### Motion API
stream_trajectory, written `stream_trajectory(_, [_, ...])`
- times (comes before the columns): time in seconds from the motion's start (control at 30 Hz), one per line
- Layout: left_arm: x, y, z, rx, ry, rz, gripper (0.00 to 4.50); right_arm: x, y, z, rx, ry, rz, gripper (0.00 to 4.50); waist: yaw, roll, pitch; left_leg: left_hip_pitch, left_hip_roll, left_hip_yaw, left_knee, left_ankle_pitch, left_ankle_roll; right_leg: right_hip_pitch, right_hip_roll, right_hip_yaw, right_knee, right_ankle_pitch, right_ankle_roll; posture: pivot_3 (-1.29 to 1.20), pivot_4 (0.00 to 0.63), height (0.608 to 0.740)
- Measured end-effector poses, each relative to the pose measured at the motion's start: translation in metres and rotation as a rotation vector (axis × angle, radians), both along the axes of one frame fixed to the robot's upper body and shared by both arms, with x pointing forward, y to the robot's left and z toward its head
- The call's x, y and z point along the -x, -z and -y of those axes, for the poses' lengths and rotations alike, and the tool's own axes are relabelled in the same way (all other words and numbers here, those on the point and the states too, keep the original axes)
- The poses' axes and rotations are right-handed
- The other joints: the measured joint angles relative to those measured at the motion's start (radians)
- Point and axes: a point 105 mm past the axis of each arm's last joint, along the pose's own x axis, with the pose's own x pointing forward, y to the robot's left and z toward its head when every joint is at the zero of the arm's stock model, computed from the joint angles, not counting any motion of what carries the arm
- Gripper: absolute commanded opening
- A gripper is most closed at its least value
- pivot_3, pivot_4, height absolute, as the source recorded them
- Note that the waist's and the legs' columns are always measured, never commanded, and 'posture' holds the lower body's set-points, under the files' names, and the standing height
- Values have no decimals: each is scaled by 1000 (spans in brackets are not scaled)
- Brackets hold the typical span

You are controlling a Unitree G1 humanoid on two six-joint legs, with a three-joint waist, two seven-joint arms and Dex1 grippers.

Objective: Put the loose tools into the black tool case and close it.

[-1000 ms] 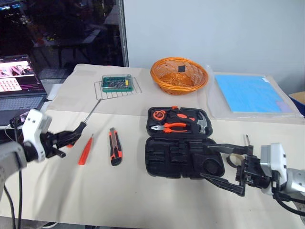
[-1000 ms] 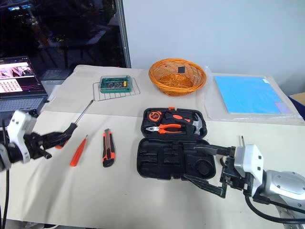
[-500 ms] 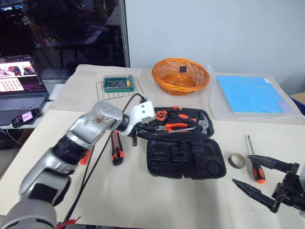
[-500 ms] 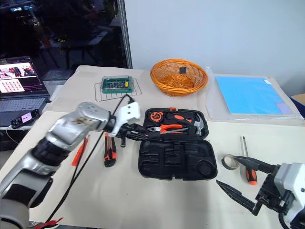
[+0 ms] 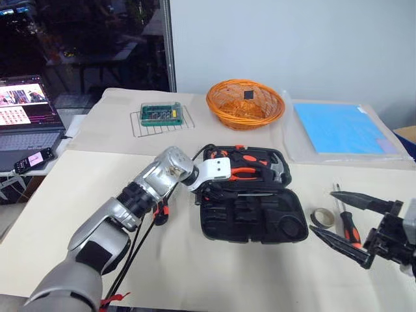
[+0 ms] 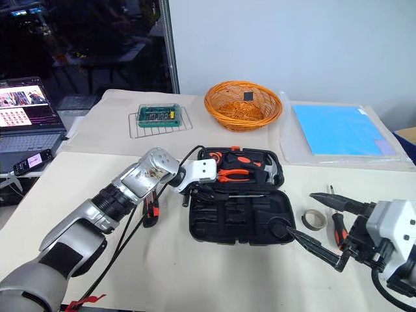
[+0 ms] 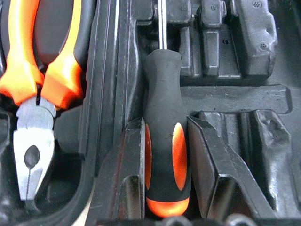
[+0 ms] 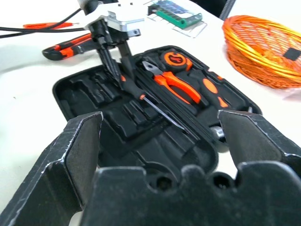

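The black tool case [image 5: 255,220] lies open at mid-table, with pliers [image 5: 238,173] and a hammer [image 5: 277,170] in its far half. My left gripper [image 5: 207,193] is over the case's left end, shut on a screwdriver [image 7: 164,155] with a black-and-orange handle; its shaft lies along the hinge line [image 5: 250,193]. Right of the case are the greyish tape roll [image 5: 320,218] and another screwdriver [image 5: 348,224], with my right gripper [image 5: 354,221] wide open above them. The utility knife [image 8: 70,44] and a red screwdriver [image 8: 44,24] lie left of the case, behind my left arm.
An orange wicker basket [image 5: 246,103] and a green bit box [image 5: 160,114] on a wire rack stand at the back. A blue sheet [image 5: 341,127] lies back right. A laptop [image 5: 26,117] and a phone [image 5: 36,159] sit off the table's left edge.
My left arm swung from the far left across to the case, carrying the screwdriver down to the hinge line. My right gripper drew off the case to the right, uncovering the tape roll and screwdriver.
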Motion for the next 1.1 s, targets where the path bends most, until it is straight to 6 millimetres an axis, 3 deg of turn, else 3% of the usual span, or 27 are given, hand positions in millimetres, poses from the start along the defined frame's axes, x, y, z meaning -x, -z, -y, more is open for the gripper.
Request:
stream_trajectory(0.07, [-2,1,2,-6,12,11,854,-1,-1,0,11,-11,-4,4500,0,0,0,0,0,-1,1,0,1,1,0,0,0,0,0,0,150,740])
stream_trajectory(0.1, [-2,1,3,-7,19,14,1845,-3,-2,1,13,-12,-2,4500,1,0,0,0,0,-2,2,0,1,2,0,0,0,0,0,0,150,740])
stream_trajectory(0.13, [-3,1,2,-11,22,20,1954,-4,-3,2,18,-15,-5,4500,1,0,0,0,-1,-2,2,0,1,2,0,1,0,0,0,0,150,740])
stream_trajectory(0.27, [-7,-11,-1,51,-14,16,3286,-4,-2,3,17,-19,-17,4500,2,0,0,-1,-1,-2,2,0,1,0,0,0,0,0,1,0,150,740])
stream_trajectory(0.37, [-7,-35,-8,135,-48,49,3286,-2,1,4,8,-8,-25,4500,0,0,0,-2,-1,-3,1,-1,2,0,0,0,0,-1,3,0,150,740])
stream_trajectory(0.47, [-6,-49,-8,254,-99,42,2580,1,4,4,-11,14,-32,4500,0,1,0,-2,-1,-3,1,-1,3,0,0,1,1,-1,5,0,150,740])
stream_trajectory(0.67, [3,-45,21,521,-190,-34,210,7,0,3,-35,62,-9,4500,12,0,0,-3,-3,-4,4,-2,5,2,-2,1,0,-1,6,0,150,740])
stream_trajectory(0.87, [-5,-15,37,625,-344,-19,69,17,2,1,-53,136,-4,4500,13,1,0,-1,-3,-5,5,-2,5,4,-2,1,0,-1,7,0,150,740])
stream_trajectory(0.97, [-5,16,40,527,-395,1,69,19,3,1,-63,186,1,4500,11,2,-1,-1,-3,-5,5,-3,5,4,-2,1,0,-1,7,0,150,740])
stream_trajectory(1.1, [0,29,50,440,-337,64,69,23,4,-1,-58,219,-3,4500,20,4,-16,2,-3,-6,4,-4,4,6,-3,0,-2,-1,7,0,150,740])
